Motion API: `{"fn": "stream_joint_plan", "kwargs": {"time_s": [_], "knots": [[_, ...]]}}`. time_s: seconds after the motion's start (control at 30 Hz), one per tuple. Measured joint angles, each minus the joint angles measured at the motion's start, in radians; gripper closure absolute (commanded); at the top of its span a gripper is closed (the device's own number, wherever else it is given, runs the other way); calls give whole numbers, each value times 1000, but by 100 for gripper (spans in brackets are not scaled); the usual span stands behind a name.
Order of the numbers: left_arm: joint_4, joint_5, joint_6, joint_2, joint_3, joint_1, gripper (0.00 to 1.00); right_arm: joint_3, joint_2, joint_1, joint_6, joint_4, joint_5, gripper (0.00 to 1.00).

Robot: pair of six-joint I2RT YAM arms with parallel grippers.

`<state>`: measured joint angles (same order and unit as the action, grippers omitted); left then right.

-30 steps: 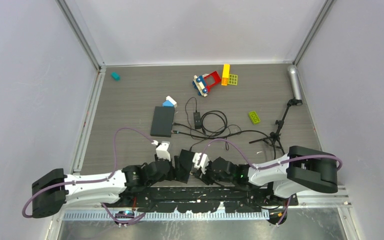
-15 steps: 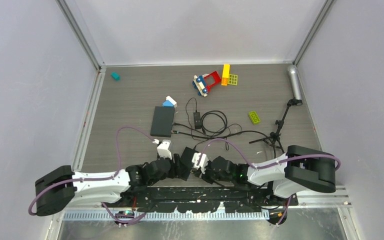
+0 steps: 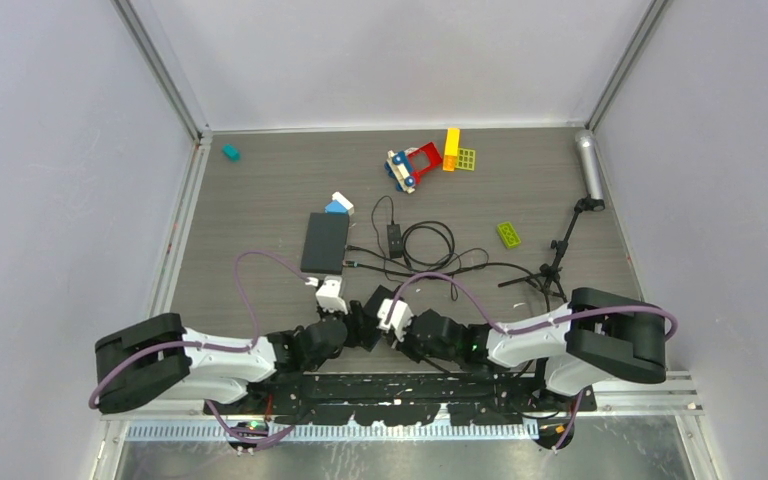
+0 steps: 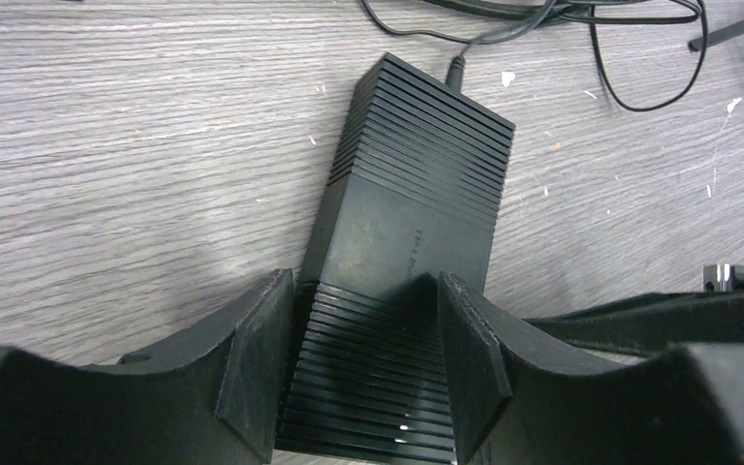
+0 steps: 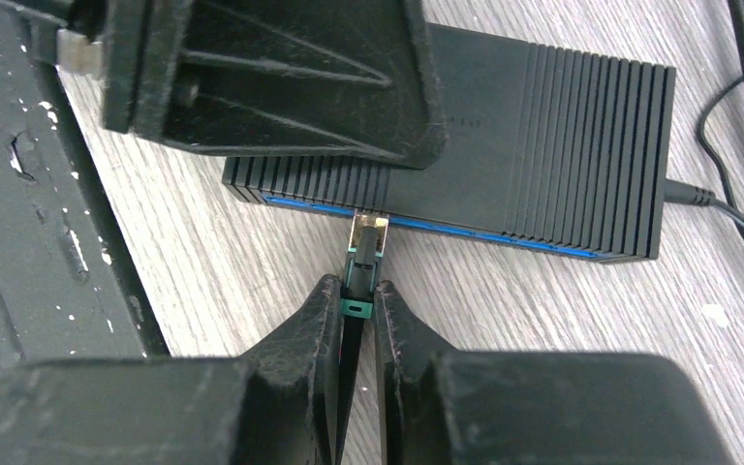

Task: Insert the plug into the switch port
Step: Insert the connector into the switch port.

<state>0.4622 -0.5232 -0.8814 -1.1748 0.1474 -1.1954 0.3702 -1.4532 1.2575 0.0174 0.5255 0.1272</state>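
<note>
Left gripper (image 4: 363,325) fingers (image 4: 262,358) clamped on the long sides of the black ribbed plastic switch box (image 4: 417,194), lower centre of the left wrist view. A thin black cable (image 4: 504,29) leaves the box's far end at top. The box lies flat on the grey wood-grain table (image 4: 107,145). Right gripper (image 5: 356,300) fingers pinched together on the clear network plug with a green boot (image 5: 366,242), centre of the right wrist view. The plug tip touches the box's blue port strip (image 5: 504,240); cannot tell if it is seated. In the top view both grippers meet at lower centre.
</note>
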Motion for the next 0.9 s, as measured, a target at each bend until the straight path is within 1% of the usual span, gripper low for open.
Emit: {"fn": "stream_joint_plan", "kwargs": {"time_s": [0.1,0.37,0.43,0.47,0.53,0.63,0.7,0.77,0.83,0.87,0.9], "knots": [[24,-17,-2,-16,-2,-24,55,-6,21,-21,5,-24,-10,100],[72,-59,-2,-58,-1,-70,58,-21,50,-121,49,-45,-165,100],[96,-74,-2,-79,0,-78,58,-21,50,-135,61,-47,-190,100],[114,-87,-2,-93,0,-83,57,-21,50,-142,65,-48,-203,100],[143,-108,-6,-117,0,-89,51,-21,50,-151,72,-49,-221,99],[169,-129,-27,-130,-5,-94,34,-20,60,-159,91,-66,-248,99],[146,-117,-38,-101,-5,-109,23,-13,80,-163,114,-117,-272,99],[56,-82,-38,-37,14,-134,15,1,105,-166,140,-188,-308,100],[-96,-24,-41,62,34,-155,9,9,121,-166,160,-237,-345,99],[-172,9,-46,114,43,-154,5,14,124,-166,168,-254,-363,98],[-249,37,-51,170,51,-144,2,19,126,-165,173,-263,-375,94]]}}
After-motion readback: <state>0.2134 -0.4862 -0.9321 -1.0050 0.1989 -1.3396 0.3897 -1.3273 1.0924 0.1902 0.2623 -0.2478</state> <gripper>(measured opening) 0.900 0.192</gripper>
